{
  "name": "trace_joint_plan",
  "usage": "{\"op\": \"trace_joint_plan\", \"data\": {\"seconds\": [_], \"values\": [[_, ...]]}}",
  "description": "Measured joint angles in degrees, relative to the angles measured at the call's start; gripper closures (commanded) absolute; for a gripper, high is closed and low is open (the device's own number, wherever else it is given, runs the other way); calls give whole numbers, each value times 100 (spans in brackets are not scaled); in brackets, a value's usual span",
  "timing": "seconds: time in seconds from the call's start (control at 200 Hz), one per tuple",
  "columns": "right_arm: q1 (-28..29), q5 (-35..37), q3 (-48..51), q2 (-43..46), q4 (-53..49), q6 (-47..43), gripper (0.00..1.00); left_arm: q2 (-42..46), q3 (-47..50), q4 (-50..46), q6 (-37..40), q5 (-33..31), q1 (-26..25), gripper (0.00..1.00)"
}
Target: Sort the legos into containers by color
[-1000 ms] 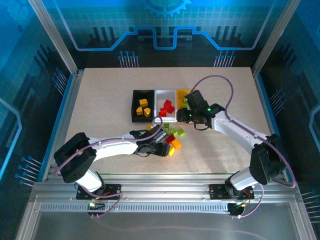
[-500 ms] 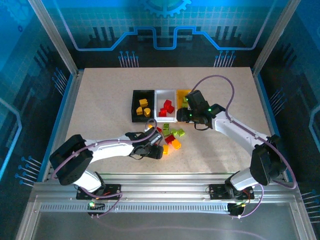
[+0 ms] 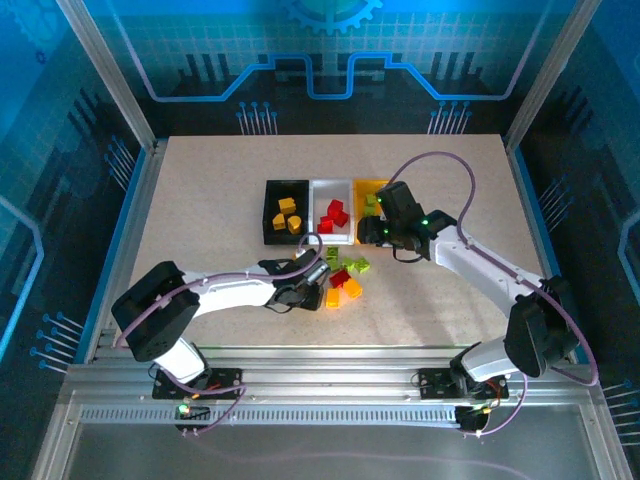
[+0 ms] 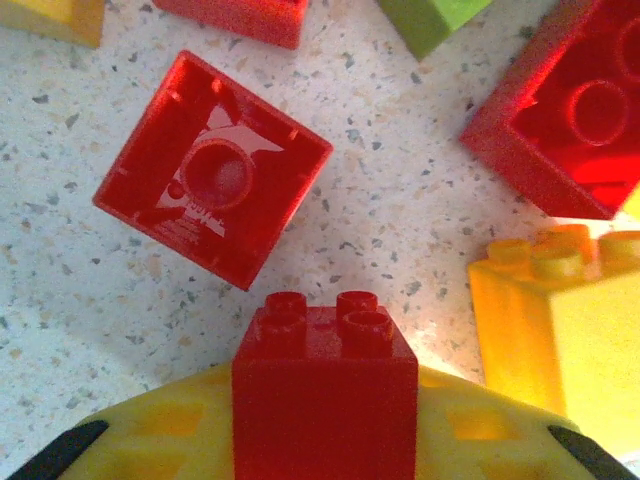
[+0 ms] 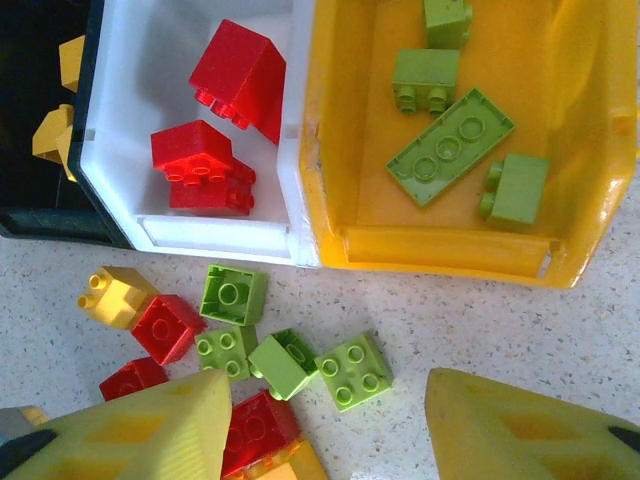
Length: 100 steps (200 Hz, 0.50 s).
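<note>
Left gripper (image 3: 312, 290) clamps a red brick (image 4: 325, 390) among loose legos (image 5: 345, 370) on the bench (image 4: 400, 230); next, lift it to the white bin (image 5: 215, 232). Right gripper (image 5: 330, 430) hangs half open, empty, by the yellow bin (image 5: 440, 250).

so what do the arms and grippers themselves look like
The left arm and right arm both have white links with black joint housings, and a lilac cable loops along each. Small green lights glow near the right arm's wrist. The left gripper and right gripper have yellow fingers with moulded lattice recesses and black parts behind.
</note>
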State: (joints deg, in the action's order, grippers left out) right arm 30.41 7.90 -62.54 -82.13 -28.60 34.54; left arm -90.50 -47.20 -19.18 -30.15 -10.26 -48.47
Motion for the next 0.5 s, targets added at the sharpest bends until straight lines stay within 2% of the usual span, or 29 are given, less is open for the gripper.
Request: {"op": "trace_joint_plan", "data": {"seconds": [0.125, 0.245, 0.35, 0.5], "values": [[-28, 0, 92, 72, 39, 2, 44, 634, -57, -146, -57, 0, 57, 66], [-81, -42, 223, 162, 68, 35, 45, 931, -691, -343, -81, 79, 426, 65], [-142, -46, 315, 221, 83, 66, 44, 612, -1609, -350, 15, 90, 800, 65], [-238, -61, 446, 367, 81, 85, 44, -420, -2946, -295, 116, 114, 1189, 66]]}}
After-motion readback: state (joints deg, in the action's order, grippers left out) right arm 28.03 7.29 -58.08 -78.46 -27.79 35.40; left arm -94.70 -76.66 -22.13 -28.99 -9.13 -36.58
